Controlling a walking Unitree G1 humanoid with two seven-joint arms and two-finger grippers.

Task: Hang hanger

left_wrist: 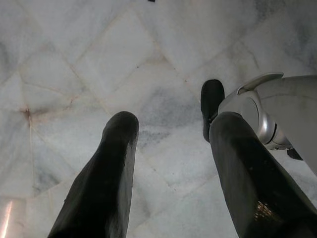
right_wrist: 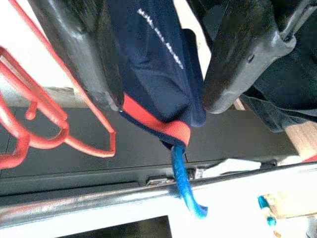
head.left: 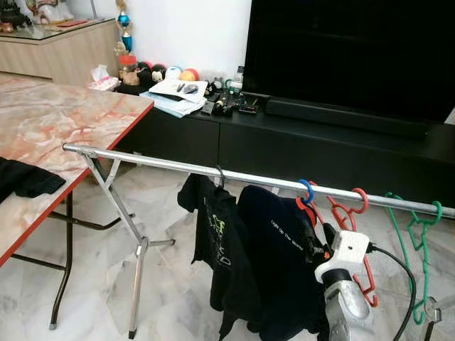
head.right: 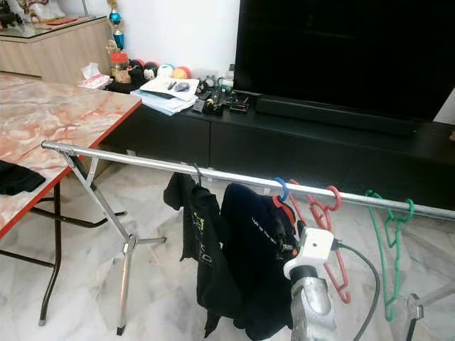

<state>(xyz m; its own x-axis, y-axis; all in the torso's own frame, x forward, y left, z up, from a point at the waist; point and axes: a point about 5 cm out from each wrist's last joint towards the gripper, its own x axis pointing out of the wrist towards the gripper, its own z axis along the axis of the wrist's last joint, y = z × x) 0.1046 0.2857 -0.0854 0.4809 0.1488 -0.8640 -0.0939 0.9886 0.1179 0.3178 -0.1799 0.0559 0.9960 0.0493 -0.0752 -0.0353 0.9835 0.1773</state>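
Blue hanger (right_wrist: 184,184) hooked on rail (head.left: 213,171); body hidden under shirt (head.left: 274,249).

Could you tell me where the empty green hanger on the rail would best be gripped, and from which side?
Probably the green hanger is best taken on its neck just under the hook, coming from the robot's side of the rail. It hangs free there, apart from the red hanger, so fingers could close across the thin wire.
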